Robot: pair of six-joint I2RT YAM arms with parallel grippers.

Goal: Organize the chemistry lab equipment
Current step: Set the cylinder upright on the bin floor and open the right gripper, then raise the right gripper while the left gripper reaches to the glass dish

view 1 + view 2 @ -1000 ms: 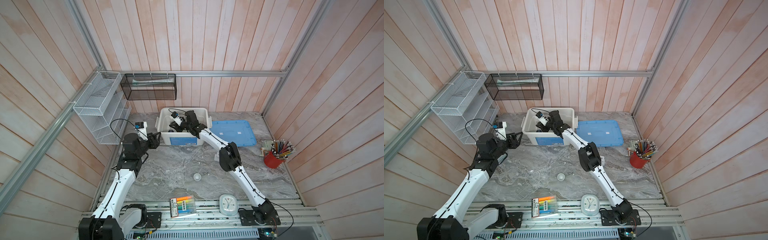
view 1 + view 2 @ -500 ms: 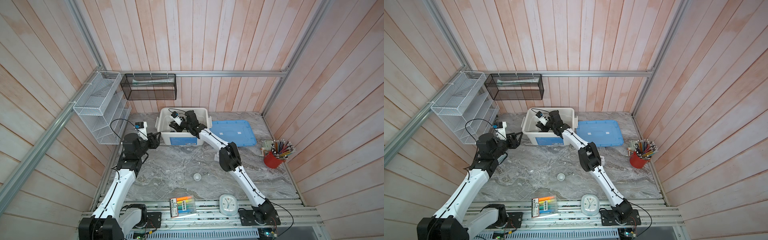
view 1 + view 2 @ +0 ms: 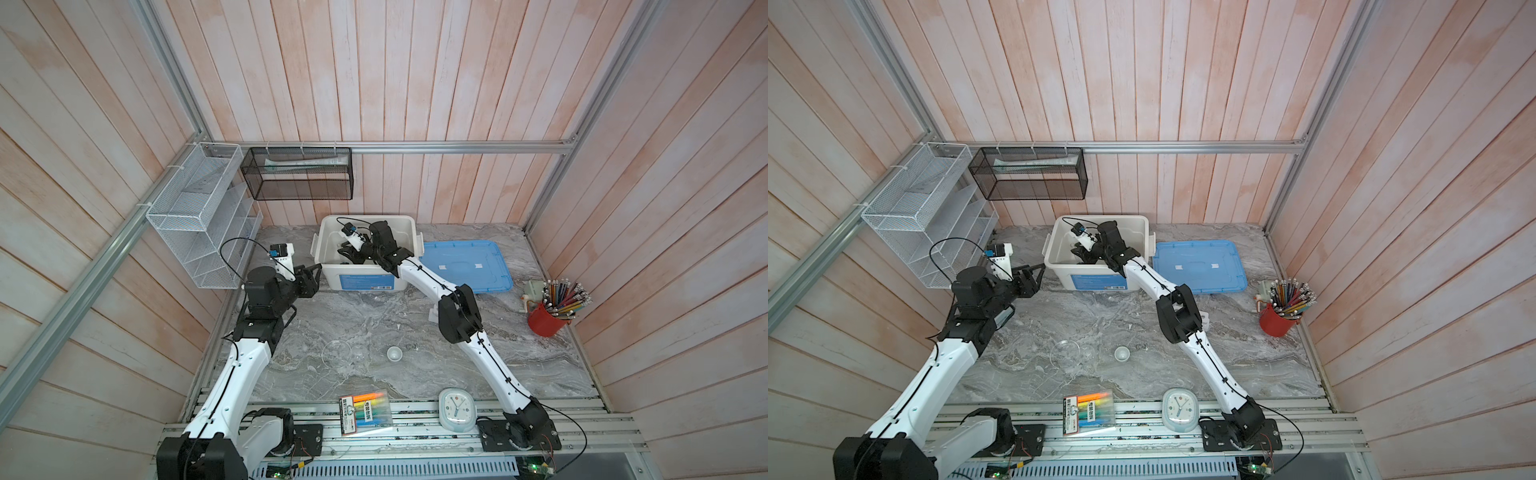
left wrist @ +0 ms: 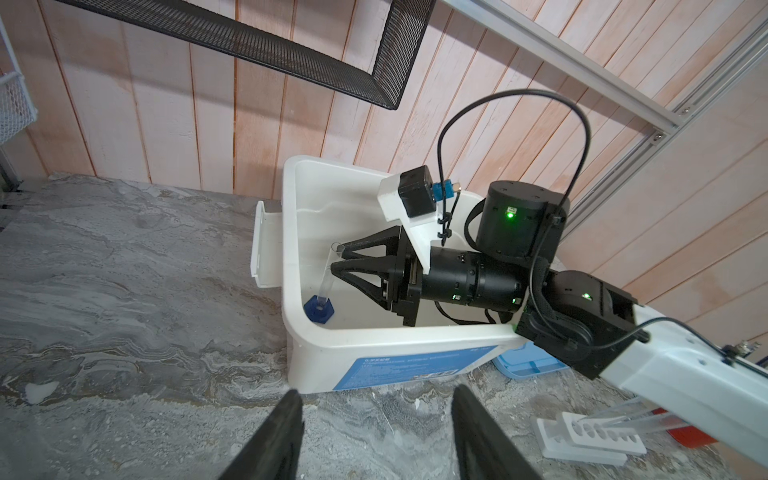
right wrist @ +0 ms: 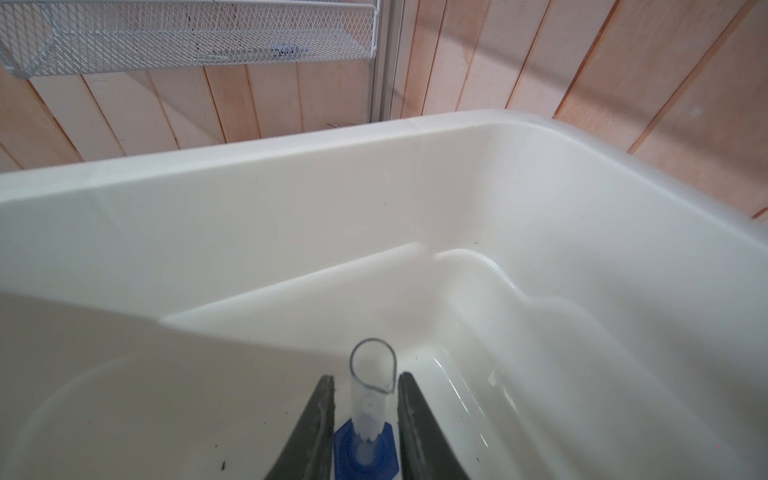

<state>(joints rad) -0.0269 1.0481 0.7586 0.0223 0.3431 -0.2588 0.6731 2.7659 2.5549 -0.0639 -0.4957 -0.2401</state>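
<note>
The work surface was a grey marbled tabletop [image 3: 374, 316] enclosed by pale wood-panelled walls. One white bin [image 3: 336, 282] stood at the rear, with one blue lid [image 3: 465, 262] lying flat just beside it.

The right gripper [image 4: 338, 259] was reaching down inside the bin. Its jaws were narrowly parted and straddled the upper tube of the one blue-based cylinder [image 5: 372, 399]. In the right wrist view a clear gap showed between one finger [image 5: 320, 415] and the tube. The other finger lay close to the spout, and contact could not be confirmed. The cylinder stood roughly upright on its blue base on the bin floor, near a corner.

The left gripper [image 4: 374, 390] was held above the tabletop just outside the bin, fingers spread wide with nothing between them.

Counted on the open tabletop, toward the front:
- one clear round dish [image 3: 337, 353]
- one small clear beaker [image 3: 358, 352], just beside the dish
- one tiny white bowl [image 3: 394, 353], near the beaker but apart from it

One white six-hole rack [image 4: 590, 436] lay partly hidden under the right arm. Thin clear tubes [image 4: 623, 415] ran from it, but their number and caps could not be made out.

Also noted:
- one red cup of pencils [image 3: 544, 320]
- one round white clock [image 3: 457, 409]
- one pack of coloured markers [image 3: 368, 411]
- one white wire shelf [image 3: 195, 216]
- one black mesh basket [image 3: 299, 174]
</note>
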